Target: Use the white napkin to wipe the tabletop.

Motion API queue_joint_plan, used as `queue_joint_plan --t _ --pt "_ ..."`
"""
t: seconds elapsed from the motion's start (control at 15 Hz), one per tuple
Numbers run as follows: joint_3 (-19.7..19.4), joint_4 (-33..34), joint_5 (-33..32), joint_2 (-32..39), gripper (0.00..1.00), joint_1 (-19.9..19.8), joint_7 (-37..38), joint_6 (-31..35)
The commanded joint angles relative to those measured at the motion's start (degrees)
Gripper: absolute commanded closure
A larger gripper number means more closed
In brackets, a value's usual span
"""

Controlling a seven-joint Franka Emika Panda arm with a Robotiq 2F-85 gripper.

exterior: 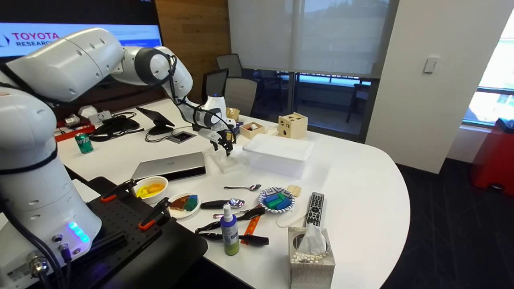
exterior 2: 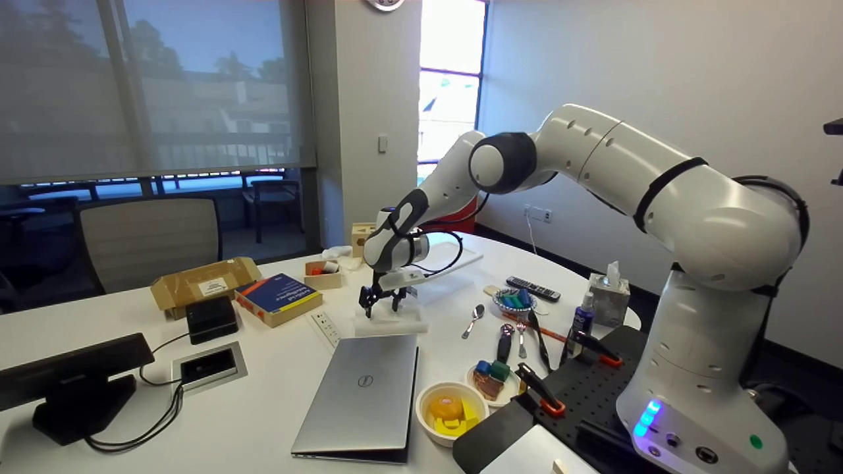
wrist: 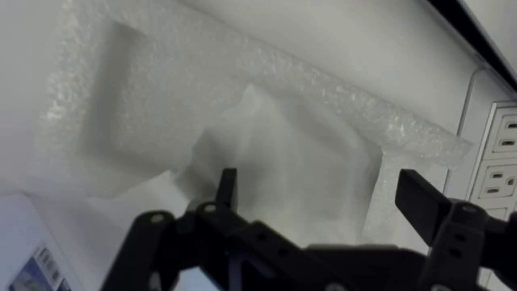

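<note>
Likely at pick-up, with empty end effector spread wide over white napkin. Next: pinch, lift clear of foam packing insert, then wipe bench.

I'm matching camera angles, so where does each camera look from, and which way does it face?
An exterior view: above the tabletop, nearest the tissue box, facing the blinds; arm and base show at picture left.
An exterior view: high on the laptop's side, facing the tall window; arm and base show at picture right.
Wrist view: on the wrist, looking down past the open pincer at the white napkin; of the body, only the pincer shows.
Shared: both exterior views show the laptop, remote and pincer.
</note>
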Motion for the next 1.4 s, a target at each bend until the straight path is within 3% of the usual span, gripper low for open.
queue_joint_plan --t 0.0,0.07,0.2,0.73,1.07,1.33 --pt "-2.3 14.0 -2.5 7.8 0.0 1.7 4.6 -4.8" --pt "-2.4 16.9 -2.9 9.7 0.25 1.7 4.9 -6.4" --pt "-2.6 22.8 -1.9 13.4 0.34 1.9 4.4 -10.1" --pt "-1.5 34.2 -2.5 18.2 0.97 0.5 4.6 -16.4" --pt "0.8 32.9 -0.5 15.0 1.0 -0.8 2.1 -19.9" --pt "1.9 29.8 0.3 9.9 1.0 -1.6 2.1 -29.0"
